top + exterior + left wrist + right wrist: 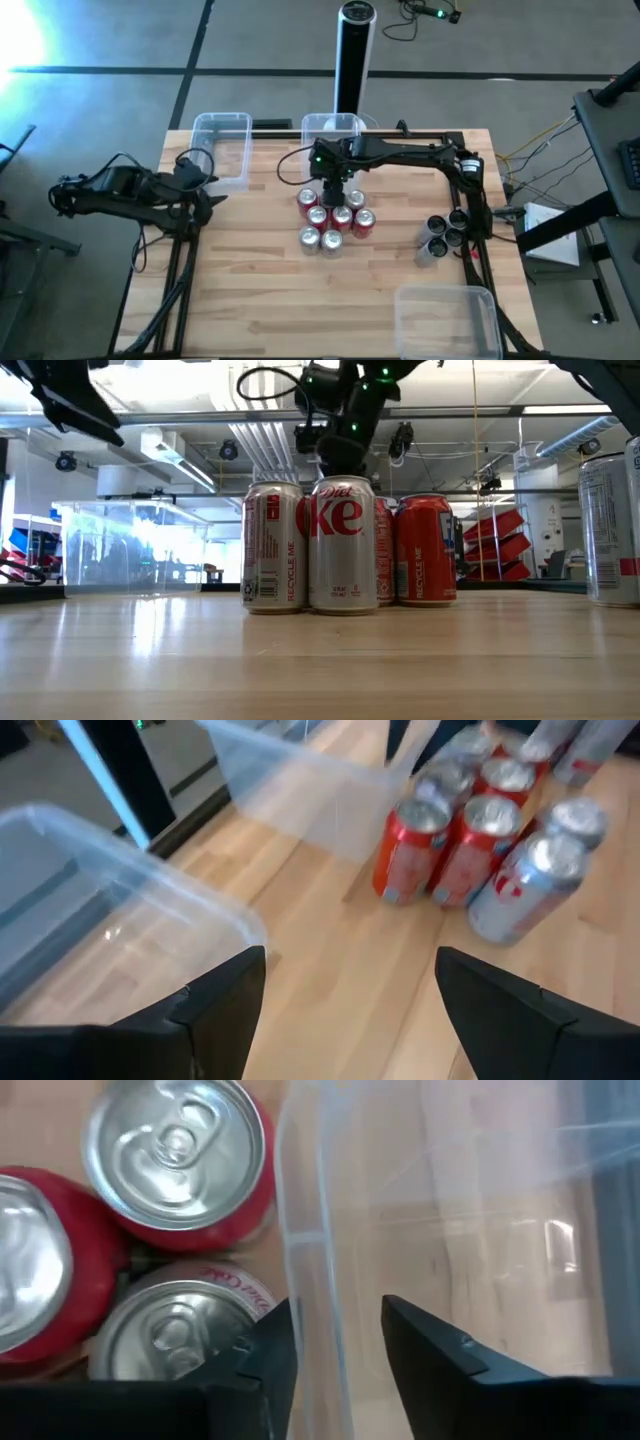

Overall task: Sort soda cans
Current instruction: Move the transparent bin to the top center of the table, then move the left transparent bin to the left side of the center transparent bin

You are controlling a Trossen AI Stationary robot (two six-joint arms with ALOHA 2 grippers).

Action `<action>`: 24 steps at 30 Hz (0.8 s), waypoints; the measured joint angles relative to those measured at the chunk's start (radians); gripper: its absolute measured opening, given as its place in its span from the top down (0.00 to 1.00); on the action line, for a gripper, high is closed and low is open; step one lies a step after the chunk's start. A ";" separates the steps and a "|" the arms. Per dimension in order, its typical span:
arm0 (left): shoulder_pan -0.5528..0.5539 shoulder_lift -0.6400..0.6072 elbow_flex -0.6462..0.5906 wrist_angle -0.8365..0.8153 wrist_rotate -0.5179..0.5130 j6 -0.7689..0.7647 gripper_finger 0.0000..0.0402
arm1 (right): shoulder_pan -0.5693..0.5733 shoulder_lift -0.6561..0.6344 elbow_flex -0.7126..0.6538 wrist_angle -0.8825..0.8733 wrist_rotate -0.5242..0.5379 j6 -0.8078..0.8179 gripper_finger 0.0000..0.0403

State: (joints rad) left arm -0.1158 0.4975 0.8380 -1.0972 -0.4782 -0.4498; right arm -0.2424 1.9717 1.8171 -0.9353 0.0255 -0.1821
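Overhead, right gripper (331,178) above soda cans (333,221)

The red and silver can cluster (334,216) stands packed can against can mid-desk (260,300), leaving no gap for a finger between them. Just behind the cluster, the middle clear tub (333,128) blocks the far side, and the right tool (334,183) hangs over that edge. Left of the cluster, bare desk lies open up to the left tub (222,148). Right of the cluster, a clear lane separates it from the dark cans (443,236).
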 joint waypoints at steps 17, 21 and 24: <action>0.145 0.157 0.016 -0.188 0.060 0.172 0.30 | 0.015 -0.002 0.471 -0.241 0.001 -0.063 0.45; 0.290 0.226 0.075 -0.176 0.106 0.347 0.30 | 0.029 -0.004 0.541 -0.236 0.003 -0.064 0.43; 0.435 0.284 0.128 -0.172 0.223 0.525 0.30 | 0.042 -0.029 0.533 -0.251 0.003 -0.063 0.42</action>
State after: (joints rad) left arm 0.3190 0.7812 0.9664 -1.2690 -0.2555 0.0747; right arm -0.2001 1.9423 2.3497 -1.1866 0.0290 -0.2450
